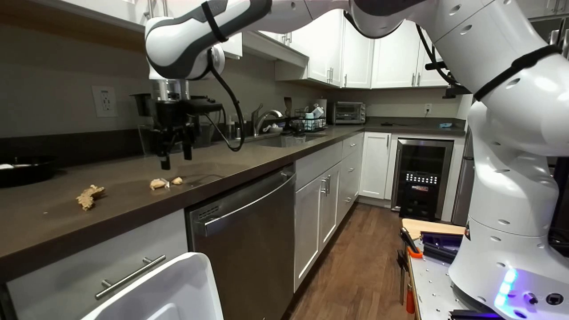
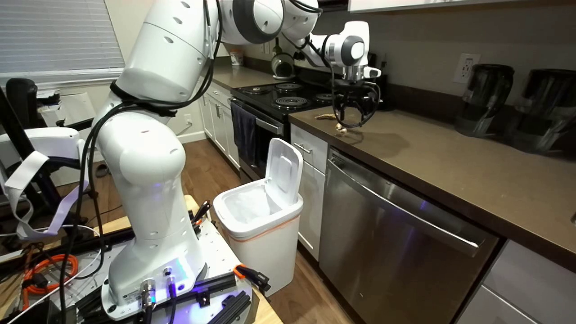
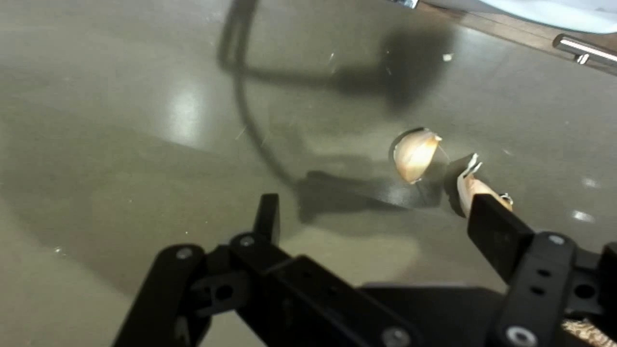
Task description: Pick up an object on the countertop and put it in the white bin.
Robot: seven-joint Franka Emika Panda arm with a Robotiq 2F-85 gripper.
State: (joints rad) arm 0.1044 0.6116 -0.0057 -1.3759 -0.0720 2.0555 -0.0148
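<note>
Two garlic cloves lie on the brown countertop near its front edge. The plain clove and the clove with a papery tail show in the wrist view; the right finger partly covers the tailed one. Both cloves also show in an exterior view. A knobbly tan piece like ginger root lies farther along the counter. My gripper is open and empty, pointing down above the counter close to the cloves; it also shows in an exterior view. The white bin stands on the floor, its lid raised.
A black pan stands at the counter's far left in an exterior view. Dark clear pitchers stand against the wall. A stove adjoins the counter. The dishwasher and a drawer handle are below the counter edge.
</note>
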